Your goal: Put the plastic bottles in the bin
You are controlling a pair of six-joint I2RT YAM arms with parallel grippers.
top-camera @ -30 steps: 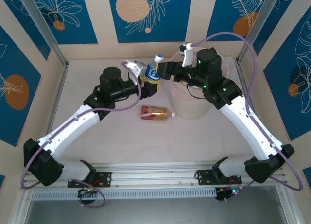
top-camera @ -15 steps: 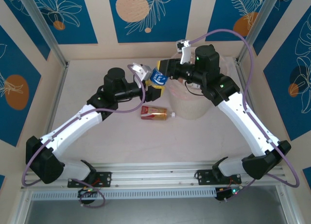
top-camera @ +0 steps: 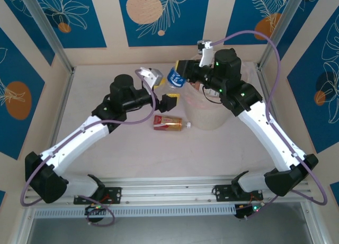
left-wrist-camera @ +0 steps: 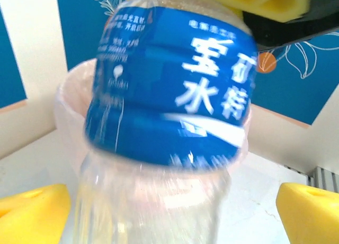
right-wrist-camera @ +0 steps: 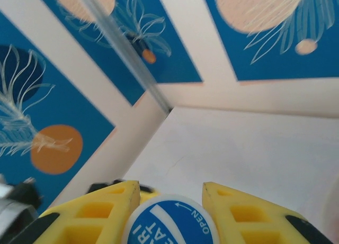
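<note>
Mid-table, on its side: crushed clear bottle (top-camera: 170, 123), red-gold label. Beyond, left gripper (top-camera: 161, 89) spread wide, yellow foam pads (left-wrist-camera: 32, 207) holding nothing. Right gripper (right-wrist-camera: 170, 190) clamped on blue-labelled bottle (left-wrist-camera: 175, 85) (white Chinese characters; cap (right-wrist-camera: 172, 225) marked "OPEN") by the left rim of the round cream bin (top-camera: 209, 119), far-right table

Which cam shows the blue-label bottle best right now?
Left wrist: the blue-label bottle is close up, label large though slightly blurred. Top external shows it small, held by the right gripper. Right wrist shows its cap between yellow fingers.
</note>
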